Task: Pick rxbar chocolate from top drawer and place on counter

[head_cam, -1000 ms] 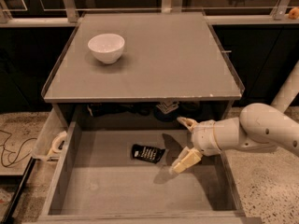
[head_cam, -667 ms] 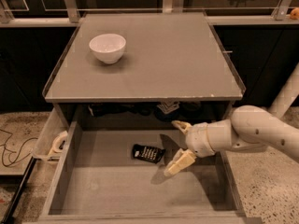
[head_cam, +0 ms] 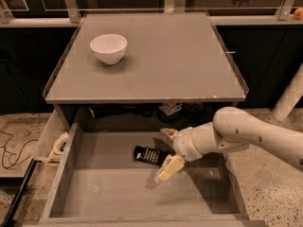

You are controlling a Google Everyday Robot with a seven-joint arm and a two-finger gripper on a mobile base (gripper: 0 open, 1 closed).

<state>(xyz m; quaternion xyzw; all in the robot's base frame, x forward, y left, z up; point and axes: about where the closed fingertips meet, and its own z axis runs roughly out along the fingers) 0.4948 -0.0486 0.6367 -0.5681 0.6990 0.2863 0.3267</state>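
Note:
The rxbar chocolate (head_cam: 149,155), a small flat black wrapper with white print, lies on the bottom of the open top drawer (head_cam: 109,193), near its middle. My gripper (head_cam: 166,151) is inside the drawer, right at the bar's right end, with its cream fingers (head_cam: 170,168) spread apart; one finger is behind the bar and one in front of it. The fingers are not closed on the bar. The counter (head_cam: 156,65) is the grey tabletop above the drawer.
A white bowl (head_cam: 109,48) stands on the counter's back left. Dark items with white patterns (head_cam: 169,109) sit under the counter at the drawer's back. A narrow pale side tray with a tape roll (head_cam: 58,143) hangs left of the drawer. The white arm (head_cam: 255,136) enters from the right.
My gripper has moved left and a little lower inside the drawer, closing in on the bar's right end. The bar and bowl have not moved.

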